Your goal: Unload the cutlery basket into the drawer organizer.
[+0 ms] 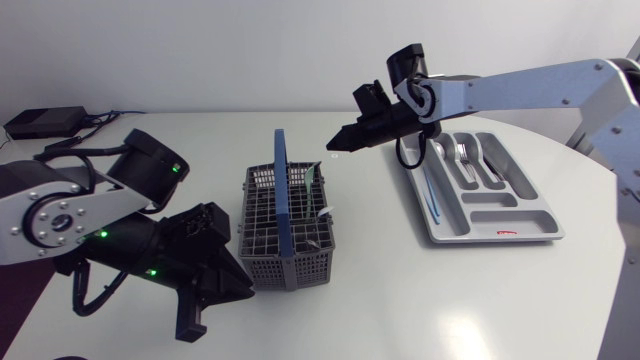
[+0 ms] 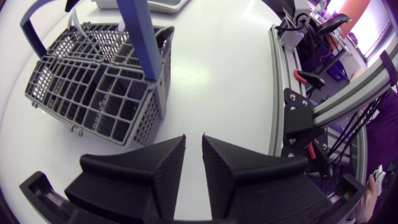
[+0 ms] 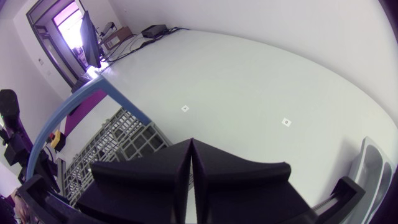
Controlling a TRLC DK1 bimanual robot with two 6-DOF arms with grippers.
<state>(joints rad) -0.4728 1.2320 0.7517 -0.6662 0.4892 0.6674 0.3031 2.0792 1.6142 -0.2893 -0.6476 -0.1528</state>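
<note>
The grey cutlery basket point(image 1: 262, 232) with its upright blue handle point(image 1: 284, 190) stands mid-table, with a few pieces of cutlery point(image 1: 322, 210) poking out on its right side. My left gripper point(image 1: 238, 283) sits low by the basket's near left corner. In the left wrist view its fingers point(image 2: 168, 162) stand a narrow gap apart with nothing between them, the basket point(image 2: 93, 81) just ahead. My right gripper point(image 1: 335, 143) hovers above the basket's far right corner, shut and empty point(image 3: 191, 144), the basket point(image 3: 118, 143) beneath it. The grey drawer organizer point(image 1: 520, 225) lies at the right, holding forks and spoons point(image 1: 462, 155).
A thin blue item point(image 1: 432, 192) lies in the organizer's left slot. A black box with cables point(image 1: 45, 122) sits at the table's back left corner. Bare white table shows between the basket and the organizer.
</note>
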